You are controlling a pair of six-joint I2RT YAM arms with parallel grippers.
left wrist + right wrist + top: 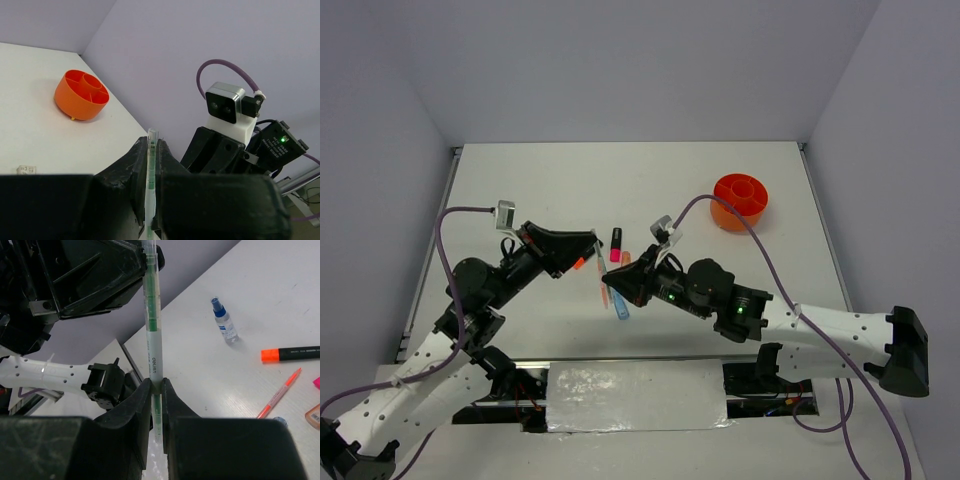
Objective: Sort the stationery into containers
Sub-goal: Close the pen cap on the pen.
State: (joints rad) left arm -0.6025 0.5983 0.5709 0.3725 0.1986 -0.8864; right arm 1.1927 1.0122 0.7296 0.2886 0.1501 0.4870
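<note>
A thin clear pen with a green core (pixel 152 330) is held by both grippers at once, above the table. My left gripper (pixel 151 145) is shut on one end, my right gripper (pixel 156 385) on the other. In the top view the two grippers meet tip to tip, left (pixel 591 244) and right (pixel 611 268), over the stationery pile. Below lie a pink-tipped highlighter (pixel 616 243), an orange-tipped highlighter (pixel 292 354), a thin orange pen (pixel 279 394), a light-blue strip (pixel 621 306) and a small blue-capped bottle (pixel 223 322). The orange tub (pixel 741 200) stands at the far right.
The tub (pixel 81 95) has divided inner compartments that look empty. A small white piece (pixel 26 170) lies on the table. A peach bar (pixel 314 415) shows at the right wrist view's edge. Purple cables arc over both arms.
</note>
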